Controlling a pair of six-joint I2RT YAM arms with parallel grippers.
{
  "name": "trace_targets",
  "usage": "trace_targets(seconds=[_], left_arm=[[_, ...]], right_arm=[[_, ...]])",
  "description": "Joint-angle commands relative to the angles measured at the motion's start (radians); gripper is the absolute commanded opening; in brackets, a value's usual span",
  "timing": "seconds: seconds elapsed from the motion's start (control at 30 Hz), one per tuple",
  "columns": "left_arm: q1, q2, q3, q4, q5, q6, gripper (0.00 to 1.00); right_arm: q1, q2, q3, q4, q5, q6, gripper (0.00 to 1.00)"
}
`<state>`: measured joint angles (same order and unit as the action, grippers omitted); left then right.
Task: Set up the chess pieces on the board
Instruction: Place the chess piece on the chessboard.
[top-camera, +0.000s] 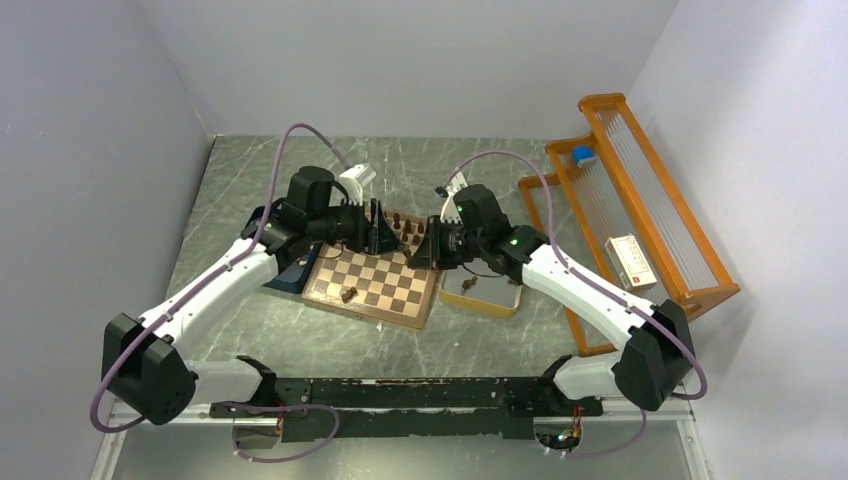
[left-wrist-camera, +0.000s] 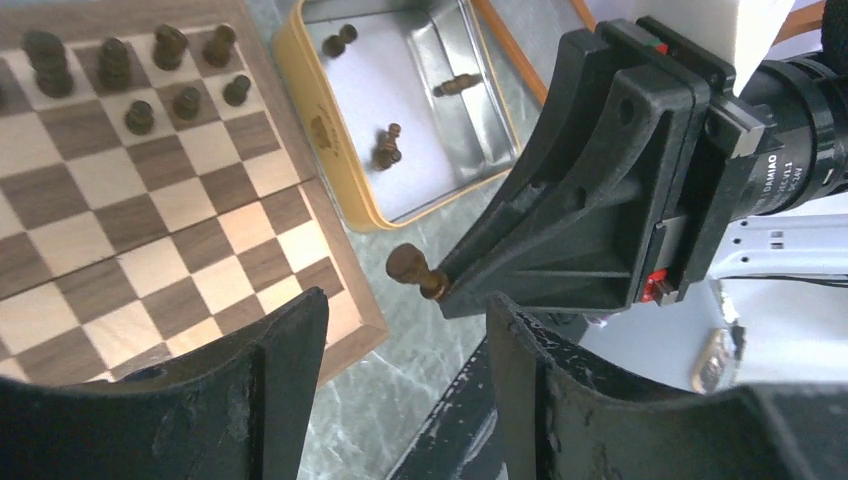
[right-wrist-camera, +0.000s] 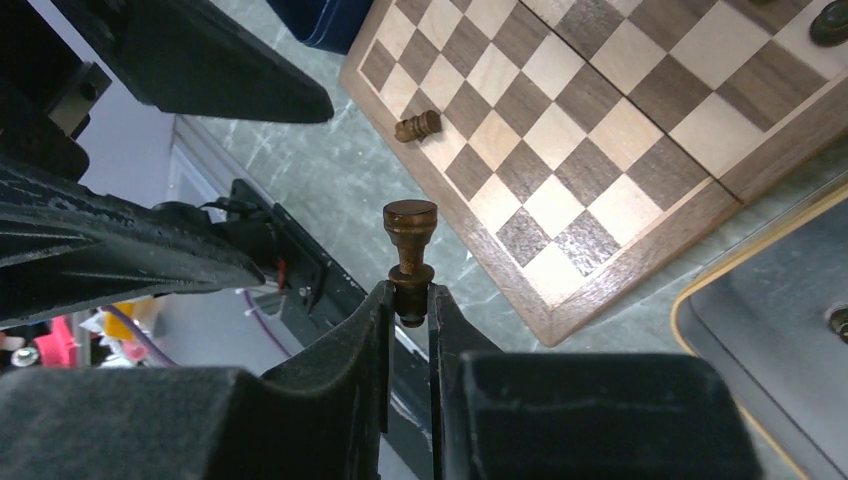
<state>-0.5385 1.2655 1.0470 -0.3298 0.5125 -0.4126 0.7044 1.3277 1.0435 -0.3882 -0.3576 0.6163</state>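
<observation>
Right pincer (right-wrist-camera: 410, 300) pinching chess piece (right-wrist-camera: 410, 232), head end in grip; left pincer (left-wrist-camera: 405, 335) agape, empty.

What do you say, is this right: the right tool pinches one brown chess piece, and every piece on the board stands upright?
Not every piece stands upright: the right wrist view shows a fallen piece lying on its side on the board, near its edge. The rest holds: the right tool pinches one brown chess piece.
</observation>
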Motion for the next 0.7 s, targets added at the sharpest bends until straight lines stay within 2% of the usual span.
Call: trace_targets(seconds=[0.0, 0.17, 0.37, 0.67], left_arm=[[0.002, 0.013, -0.025, 0.036, 0.098, -0.097, 0.63], [0.002, 0.016, -0.048, 0.04, 0.067, -0.016, 0.63], [0.014, 0.06, -0.033, 0.041, 0.137, -0.109, 0.62], [0.021, 0.063, -0.108, 0.185, 0.164, -0.279, 0.56]], right_arm=[[0.005, -0.013, 0.032, -0.024, 0.04, -0.086, 0.1], [0.006, -0.006, 0.036, 0.005, 0.001, -0.11, 0.1], [0.007, 0.005, 0.068, -0.006, -0.024, -0.192, 0.1], [0.01, -0.004, 0.059, 0.032, -0.061, -0.215, 0.1]])
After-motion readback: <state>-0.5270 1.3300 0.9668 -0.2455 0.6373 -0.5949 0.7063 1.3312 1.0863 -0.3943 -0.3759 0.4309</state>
